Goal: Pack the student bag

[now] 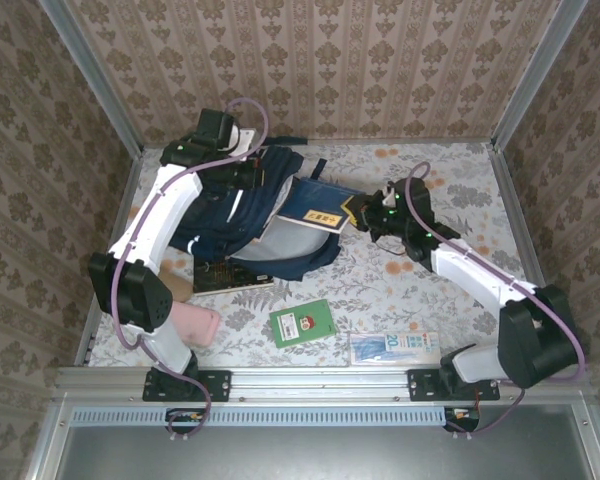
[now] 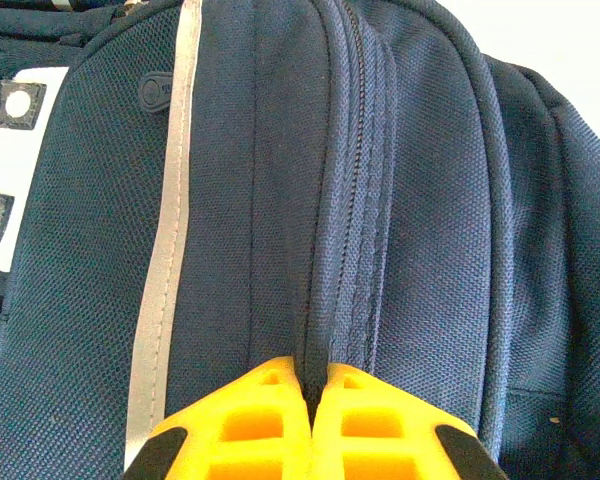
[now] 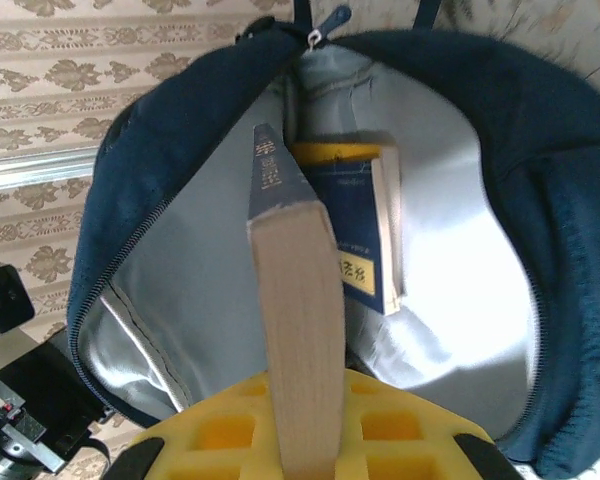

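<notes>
floral tabletop (image 1: pixel 460 190), open student bag (image 3: pixel 180 120), book (image 3: pixel 295 330) in right claw (image 3: pixel 300 430)

The student bag (image 2: pixel 430 200) is coarse matt woven cloth, its lining (image 3: pixel 460 300) smooth; the book (image 3: pixel 292 330) edge matt paper

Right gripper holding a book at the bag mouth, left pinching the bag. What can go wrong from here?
1. The held book points at the second book already inside the student bag and may jam against it.
2. The left gripper pinches a thin fold by the zipper; a slip could let the opening sag shut on the right gripper.
</notes>
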Controlling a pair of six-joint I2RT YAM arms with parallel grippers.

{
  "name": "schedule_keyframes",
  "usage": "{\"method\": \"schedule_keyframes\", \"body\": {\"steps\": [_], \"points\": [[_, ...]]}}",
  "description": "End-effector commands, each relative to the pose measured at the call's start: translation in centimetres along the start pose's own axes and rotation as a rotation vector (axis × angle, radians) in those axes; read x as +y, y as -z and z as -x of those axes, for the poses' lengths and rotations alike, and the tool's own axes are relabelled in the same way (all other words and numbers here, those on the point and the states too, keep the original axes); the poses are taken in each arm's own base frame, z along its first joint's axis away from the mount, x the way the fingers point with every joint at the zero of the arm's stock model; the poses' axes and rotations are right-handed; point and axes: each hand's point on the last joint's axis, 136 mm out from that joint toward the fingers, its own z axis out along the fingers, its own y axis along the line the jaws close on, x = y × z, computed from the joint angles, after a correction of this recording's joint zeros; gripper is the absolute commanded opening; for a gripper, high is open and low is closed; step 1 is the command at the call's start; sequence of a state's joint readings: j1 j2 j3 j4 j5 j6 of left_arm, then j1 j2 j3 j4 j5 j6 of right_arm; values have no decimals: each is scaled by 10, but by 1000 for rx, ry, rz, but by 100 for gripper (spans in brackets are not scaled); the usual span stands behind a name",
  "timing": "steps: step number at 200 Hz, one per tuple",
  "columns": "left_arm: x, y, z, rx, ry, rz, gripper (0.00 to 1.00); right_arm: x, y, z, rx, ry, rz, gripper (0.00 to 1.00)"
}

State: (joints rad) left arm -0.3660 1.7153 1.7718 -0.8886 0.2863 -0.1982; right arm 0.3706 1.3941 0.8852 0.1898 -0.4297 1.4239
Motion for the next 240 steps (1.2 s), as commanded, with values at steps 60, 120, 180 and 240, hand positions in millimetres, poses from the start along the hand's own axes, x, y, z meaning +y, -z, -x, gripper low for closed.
{"method": "schedule_keyframes", "body": {"steps": [60,120,180,240], "points": [[-25,37,32,-147,35,-131,0,39,-90,-25,75,-75,142,0],[-28,45,38,-169,40,-146,0,28,-174,-57,56,87,-20,0],[-25,44,39,-172,57,-157,0,10,-222,-69,64,137,-78,39],[-13,41,41,-177,91,-142,0,22,-178,-54,75,382,-147,76]]}}
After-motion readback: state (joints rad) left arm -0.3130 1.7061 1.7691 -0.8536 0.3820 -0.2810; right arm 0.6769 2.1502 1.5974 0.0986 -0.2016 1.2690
